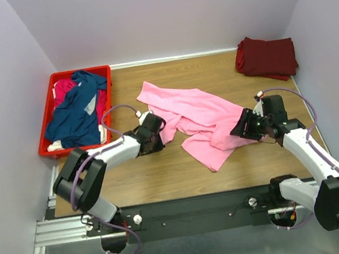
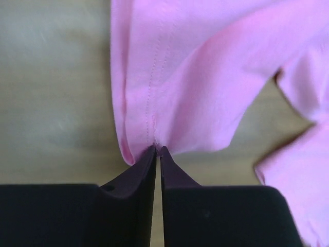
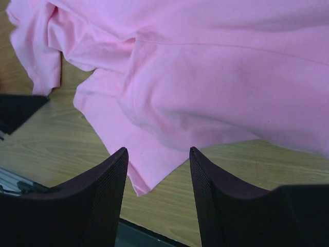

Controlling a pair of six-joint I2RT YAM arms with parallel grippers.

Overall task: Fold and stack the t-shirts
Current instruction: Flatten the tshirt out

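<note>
Early: maroon shirt [image 1: 266,56] lies folded at 1 o'clock on counter [image 1: 163,172], pink shirt [image 1: 197,120] rumpled centre, left pincer [image 2: 158,149] pinched shut on its hem, right pincer [image 3: 157,150] open beside it; navy shirt [image 1: 79,114], magenta shirt [image 1: 62,91] unfolded in crate [image 1: 46,122] at 10 o'clock.

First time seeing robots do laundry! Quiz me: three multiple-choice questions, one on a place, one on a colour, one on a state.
1. Where is the dark red shirt? A. near left corner B. far right corner of the table C. on an arm
2. The shirt spread mid-table is: A. navy B. white C. pink
3. The right gripper is: A. open B. shut on the dark red shirt C. hidden
Answers: B, it lies at the back right; C, the pink shirt lies crumpled there; A, its jaws stand apart.
</note>
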